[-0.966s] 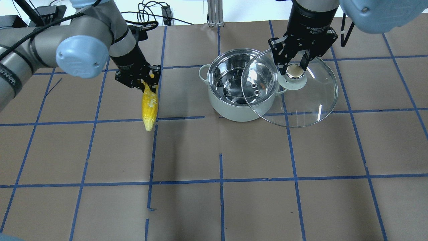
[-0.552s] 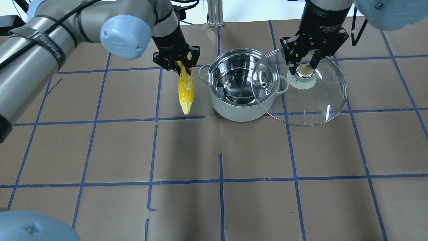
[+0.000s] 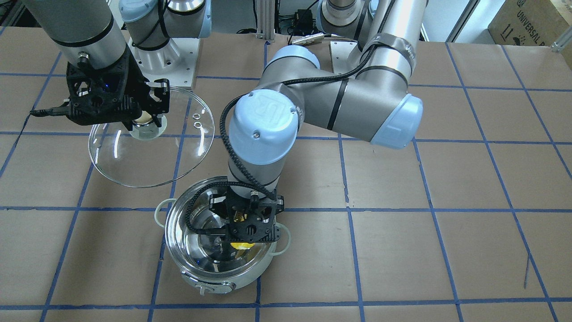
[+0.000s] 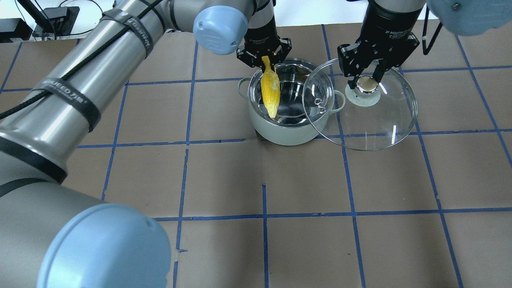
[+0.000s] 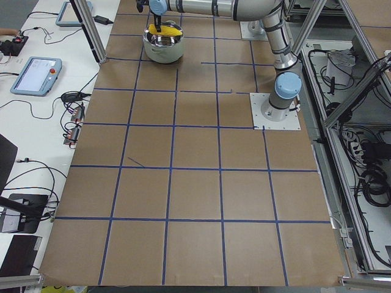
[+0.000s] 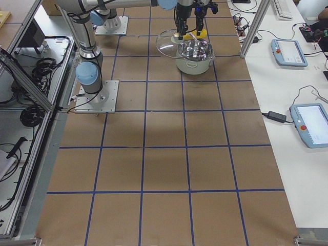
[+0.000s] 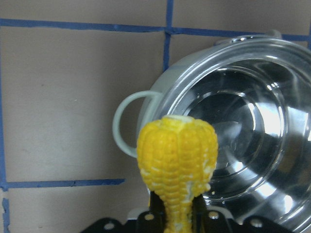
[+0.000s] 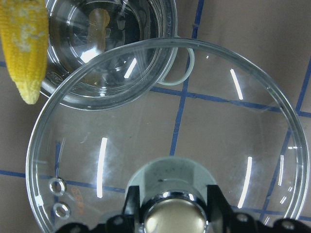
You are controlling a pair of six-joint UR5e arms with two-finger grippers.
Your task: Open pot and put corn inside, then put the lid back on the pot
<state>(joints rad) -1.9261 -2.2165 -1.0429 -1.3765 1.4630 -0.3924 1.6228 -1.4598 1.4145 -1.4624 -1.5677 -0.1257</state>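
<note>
You've got L gripper (image 4: 265,60) clamped on corn (image 4: 270,90) butt end, tip hanging down over open pot (image 4: 286,134), R gripper (image 4: 365,80) jaws shut round lid (image 4: 376,124) knob, lid held up just beside pot, R side.

Bright even light, soft shadows, glare streaks on lid (image 8: 102,165)
</note>
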